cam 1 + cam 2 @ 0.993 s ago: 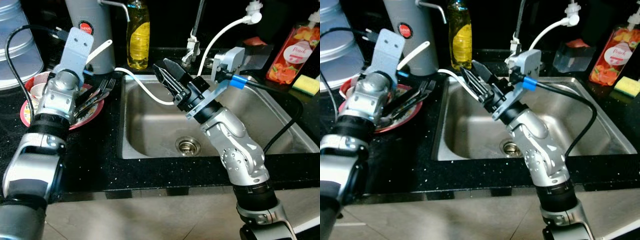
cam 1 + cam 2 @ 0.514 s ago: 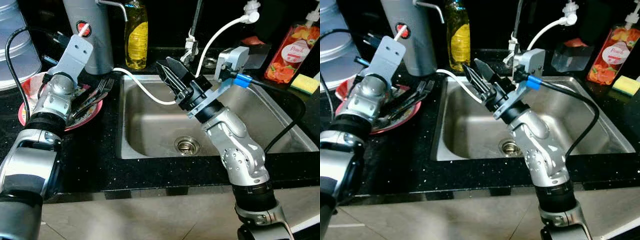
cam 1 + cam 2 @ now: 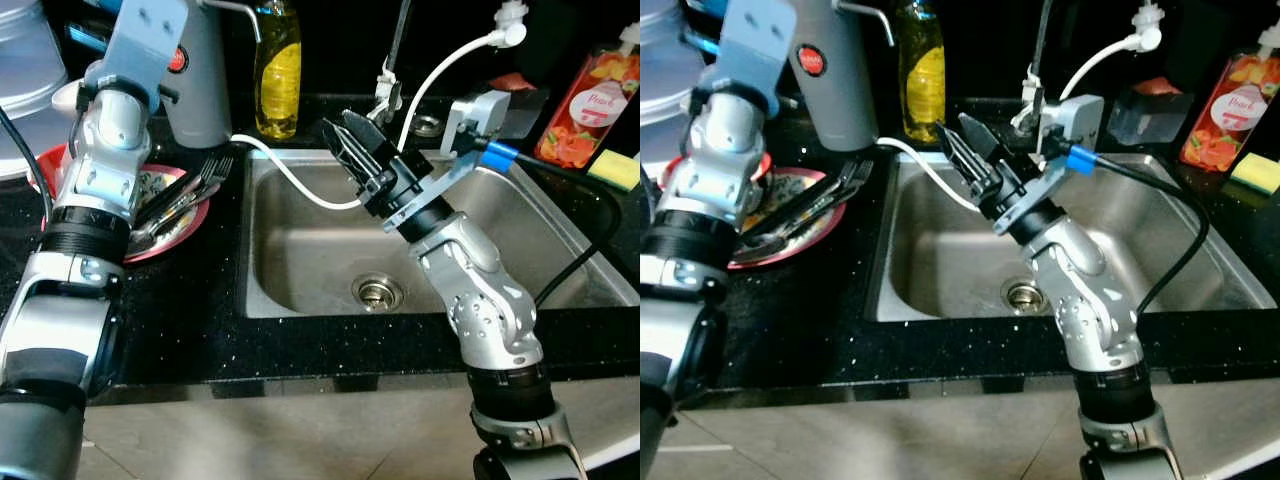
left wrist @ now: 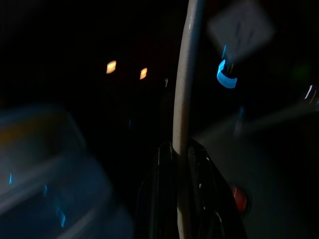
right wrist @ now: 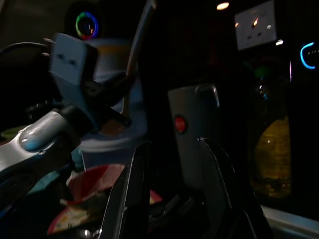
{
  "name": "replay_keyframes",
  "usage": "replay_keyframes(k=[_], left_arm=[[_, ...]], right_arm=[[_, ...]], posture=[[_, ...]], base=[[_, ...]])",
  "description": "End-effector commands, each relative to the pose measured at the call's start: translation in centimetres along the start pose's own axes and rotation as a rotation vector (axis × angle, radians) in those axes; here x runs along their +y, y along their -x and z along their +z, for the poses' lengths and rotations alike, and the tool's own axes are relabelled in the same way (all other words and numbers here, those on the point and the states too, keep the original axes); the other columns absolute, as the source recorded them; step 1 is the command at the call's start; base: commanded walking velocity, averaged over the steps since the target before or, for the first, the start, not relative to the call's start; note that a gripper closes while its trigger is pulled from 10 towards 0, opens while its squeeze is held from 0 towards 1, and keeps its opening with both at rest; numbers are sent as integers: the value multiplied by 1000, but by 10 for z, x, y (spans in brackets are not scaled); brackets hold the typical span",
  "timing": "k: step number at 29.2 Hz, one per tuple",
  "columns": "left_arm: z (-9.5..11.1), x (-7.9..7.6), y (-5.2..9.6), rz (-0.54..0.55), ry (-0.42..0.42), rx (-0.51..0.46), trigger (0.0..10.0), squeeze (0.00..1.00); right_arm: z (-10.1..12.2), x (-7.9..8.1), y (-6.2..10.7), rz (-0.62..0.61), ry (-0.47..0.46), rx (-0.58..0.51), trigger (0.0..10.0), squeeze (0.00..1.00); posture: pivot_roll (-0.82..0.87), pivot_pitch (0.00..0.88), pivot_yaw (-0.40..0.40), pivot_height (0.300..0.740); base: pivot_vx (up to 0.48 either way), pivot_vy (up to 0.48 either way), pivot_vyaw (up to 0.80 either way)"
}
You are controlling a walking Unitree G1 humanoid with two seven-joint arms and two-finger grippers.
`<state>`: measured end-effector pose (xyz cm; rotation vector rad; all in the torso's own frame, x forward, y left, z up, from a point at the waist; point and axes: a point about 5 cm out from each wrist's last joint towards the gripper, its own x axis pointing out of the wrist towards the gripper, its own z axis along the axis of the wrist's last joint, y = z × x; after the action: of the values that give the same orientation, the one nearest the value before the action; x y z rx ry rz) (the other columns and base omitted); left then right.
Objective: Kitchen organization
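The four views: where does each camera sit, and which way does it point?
Left eye: on the head, looking down at the sink; both arms show.
Right eye: beside it, sharing that sink, the plate and the bottle.
Left wrist: on the left arm, looking along its jaws, shut on a white handle; dark, blurred.
Right wrist: on the right arm, looking along its open jaws at the flask, plate and left arm.
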<state>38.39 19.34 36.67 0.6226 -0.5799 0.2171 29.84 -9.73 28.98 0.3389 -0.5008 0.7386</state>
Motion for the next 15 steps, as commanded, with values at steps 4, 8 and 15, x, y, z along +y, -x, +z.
replay_keyframes(k=[4, 8, 15], left_arm=[[41, -20, 7, -207, 154, -184, 10000, 0], [69, -60, 43, -606, 499, -183, 10000, 0], [58, -98, 81, -845, 524, -99, 10000, 0]], right_arm=[[10, -5, -1, -31, -49, -47, 10000, 0], [33, -4, 0, 14, -156, -175, 10000, 0], [38, -8, 0, -16, -100, -179, 10000, 0]], posture=[[241, 0, -28, 740], [233, 0, -24, 740], [206, 0, -20, 740]], base=[[0, 0, 0], [0, 0, 0], [0, 0, 0]])
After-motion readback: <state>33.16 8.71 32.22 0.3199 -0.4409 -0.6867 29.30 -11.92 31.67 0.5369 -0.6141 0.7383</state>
